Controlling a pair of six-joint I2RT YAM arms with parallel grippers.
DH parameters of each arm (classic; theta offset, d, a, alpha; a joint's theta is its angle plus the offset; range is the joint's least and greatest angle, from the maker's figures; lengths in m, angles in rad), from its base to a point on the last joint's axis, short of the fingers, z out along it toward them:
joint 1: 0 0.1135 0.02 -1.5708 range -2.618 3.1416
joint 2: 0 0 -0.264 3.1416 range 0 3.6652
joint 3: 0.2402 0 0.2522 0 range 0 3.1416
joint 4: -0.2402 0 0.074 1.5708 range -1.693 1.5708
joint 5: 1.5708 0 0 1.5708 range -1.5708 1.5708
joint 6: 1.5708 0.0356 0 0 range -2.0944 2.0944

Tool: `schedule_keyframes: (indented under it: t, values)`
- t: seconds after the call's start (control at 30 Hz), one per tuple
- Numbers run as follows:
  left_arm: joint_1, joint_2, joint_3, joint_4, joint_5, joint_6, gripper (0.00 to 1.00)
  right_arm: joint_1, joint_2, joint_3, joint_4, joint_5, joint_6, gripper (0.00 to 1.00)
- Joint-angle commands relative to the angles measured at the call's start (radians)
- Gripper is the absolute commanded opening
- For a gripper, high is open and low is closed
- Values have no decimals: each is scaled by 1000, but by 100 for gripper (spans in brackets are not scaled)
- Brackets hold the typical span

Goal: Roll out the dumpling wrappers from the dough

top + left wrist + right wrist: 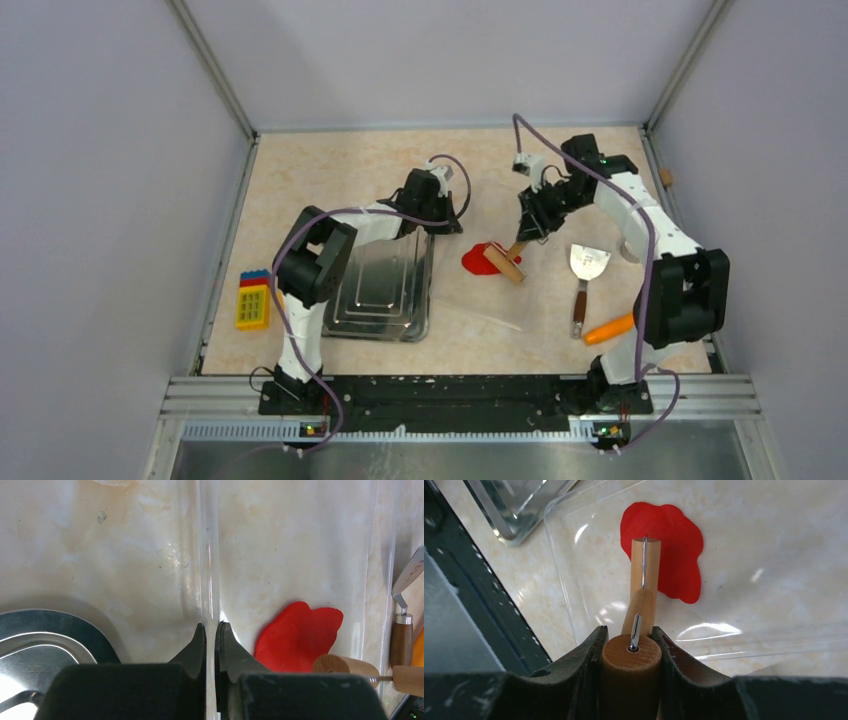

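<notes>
From above, you have the dough [481, 260] as a flat, uneven red patch on the clear sheet [470, 295], mid-table between the arms. The metal tray [385, 295] lies just beside the sheet's left edge. The spatula [585, 270] and carrot [608, 329] lie to its right, and the toy blocks [253, 300] are by the left wall. Bare tabletop runs from both claws to the far wall. The left claw [440, 215] sits partway along the sheet's left edge. The right claw [530, 232] holds the roller [512, 266] slanting down onto the dough.

Left wrist: your left claw [212, 627] is pinched almost fully together on the sheet's [300, 540] edge. The tray [45, 620] is at left and the dough [297, 635] at right, with the roller [345, 664] crossing its lower edge.

Right wrist: your right claw [629, 632] is clamped on the wooden handle of the roller [645, 562]. The roller's far end rests on the dough [674, 540], which lies near a corner of the sheet [774, 555].
</notes>
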Motion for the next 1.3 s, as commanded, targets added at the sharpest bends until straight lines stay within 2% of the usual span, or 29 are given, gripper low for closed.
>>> schedule_keyframes:
  t: [0.0, 0.2, 0.63, 0.8, 1.27]
  values:
    - [-15, 65, -14, -90, -37, 51, 0, -100, 54, -12, 94, -222, 212, 0]
    - [-14, 64, -14, -94, -34, 50, 0, -159, 138, 19, 151, -239, 278, 0]
    - [-13, 58, -18, -97, -42, 45, 0, -159, 311, 16, 225, 38, 307, 0]
    - [-8, 53, -22, -95, -46, 47, 0, -146, 338, 8, 249, 100, 314, 0]
    - [-6, 43, -27, -93, -48, 47, 0, -83, 374, -12, 273, 146, 325, 0]
